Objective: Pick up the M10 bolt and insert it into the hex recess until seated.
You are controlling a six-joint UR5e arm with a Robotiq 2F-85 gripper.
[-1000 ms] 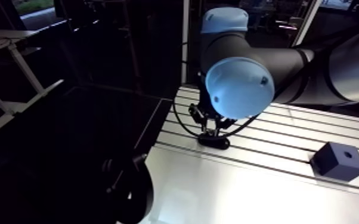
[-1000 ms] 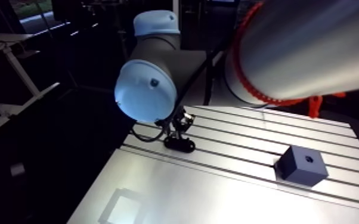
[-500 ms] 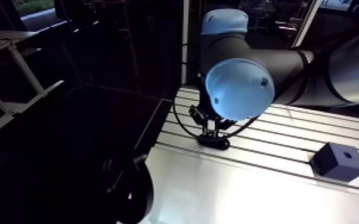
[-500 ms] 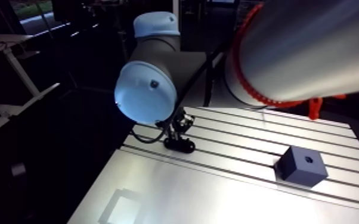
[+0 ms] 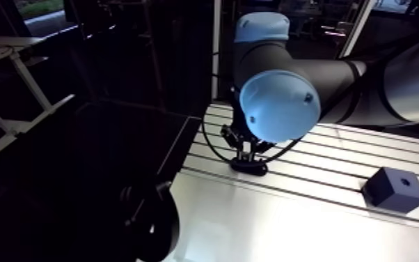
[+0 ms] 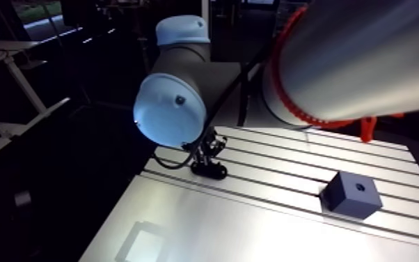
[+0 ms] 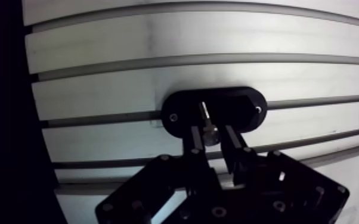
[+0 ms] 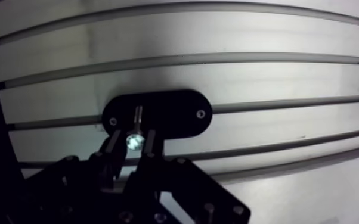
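**Gripper pinching the bolt at its holder: slip and tilt are the risks**

Gripper (image 7: 213,138) fingers are pressed against the M10 bolt (image 8: 136,128), pinching it just behind its shiny hex head. The slim metal shank stands upright in the black oval holder (image 8: 176,113), close to one side edge of the table (image 8: 247,83). The smooth steel offers little bite, so the bolt could rotate or slide in a light grip. A tilted bolt would probably jam at the hex recess (image 6: 357,186) instead of seating. That recess is in the top of a dark, matte, square-edged block (image 6: 351,193), well apart toward the opposite side edge. The ribbed, glossy aluminium slots could trap a dropped bolt.
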